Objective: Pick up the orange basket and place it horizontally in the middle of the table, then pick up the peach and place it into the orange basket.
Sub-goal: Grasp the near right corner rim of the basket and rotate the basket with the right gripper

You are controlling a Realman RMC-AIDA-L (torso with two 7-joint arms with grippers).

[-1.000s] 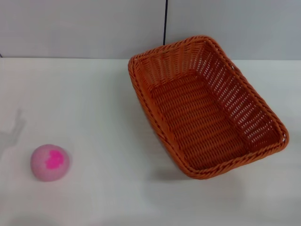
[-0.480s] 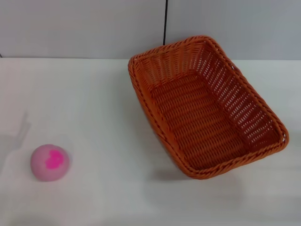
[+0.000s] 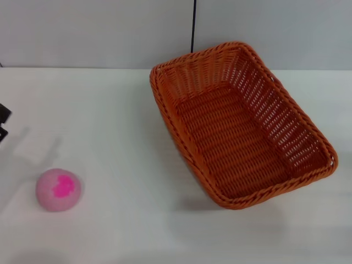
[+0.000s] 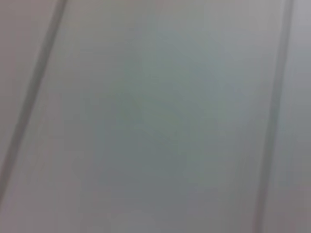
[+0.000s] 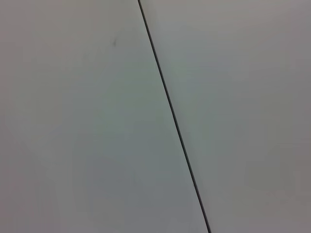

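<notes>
The orange basket [image 3: 242,132] rests on the white table [image 3: 121,121], right of centre and turned at a slant, its open side up and nothing inside. The peach [image 3: 58,190], pale pink with a magenta blotch, lies near the front left. A dark tip of my left gripper [image 3: 3,122] pokes in at the left edge of the head view, above and left of the peach; its shadow falls on the table beside it. Both wrist views show only plain grey wall panels. My right gripper is out of view.
A grey panelled wall [image 3: 99,33] with a dark vertical seam [image 3: 193,27] stands behind the table's far edge. The basket's far corner reaches close to that wall.
The left gripper's dark tip has come into the head view at the left edge, and its shadow on the table has shifted right toward the peach. Basket and peach have not moved.
</notes>
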